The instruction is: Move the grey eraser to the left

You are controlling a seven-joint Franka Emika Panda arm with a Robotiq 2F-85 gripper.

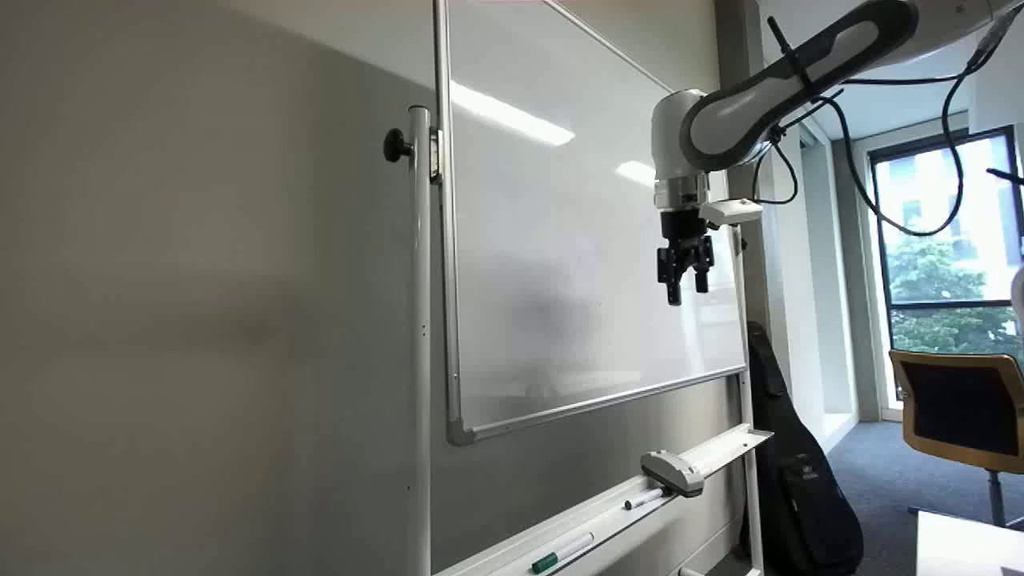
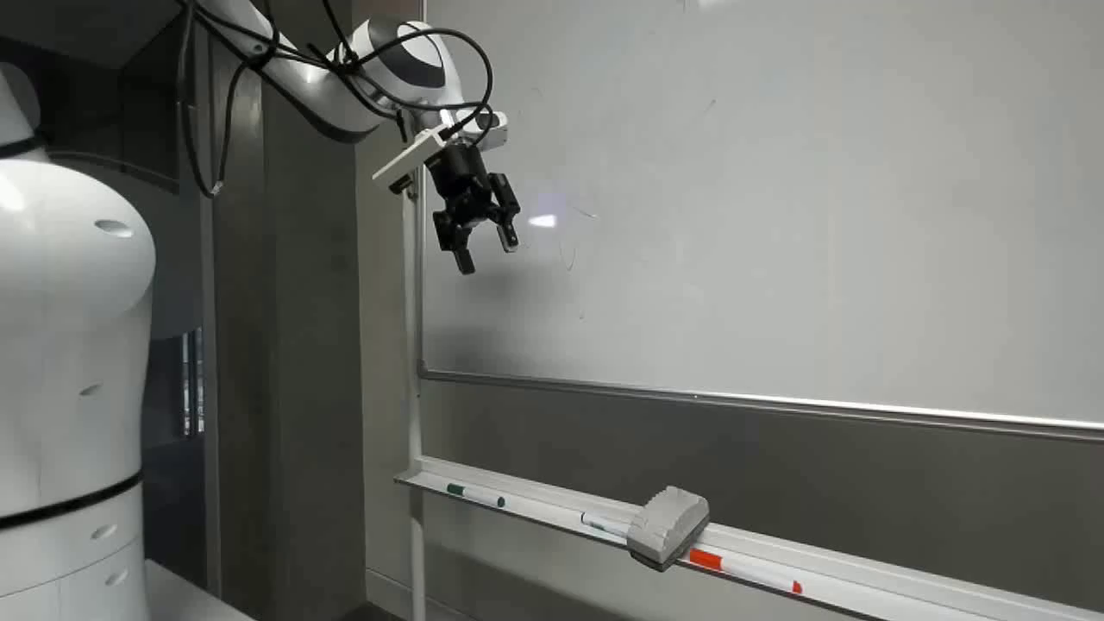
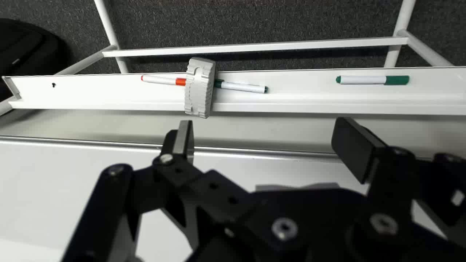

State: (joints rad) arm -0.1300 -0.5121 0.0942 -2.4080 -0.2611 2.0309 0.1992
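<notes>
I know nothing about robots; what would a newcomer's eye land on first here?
Probably the white robot arm, reaching in front of the whiteboard, with its black gripper hanging open high above the tray. Next, the chunky grey eraser, lying crosswise on that tray. After that, small flashes of colour in the wrist view: a red-capped marker left of the eraser and, farthest to its right, a green-capped marker.

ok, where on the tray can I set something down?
In the wrist view, the tray is bare between the lone green marker and the inner green marker, and between the red marker and the end plate, save a small dark mark. Crowded around the grey eraser: it spans the tray, a marker at each side.
</notes>
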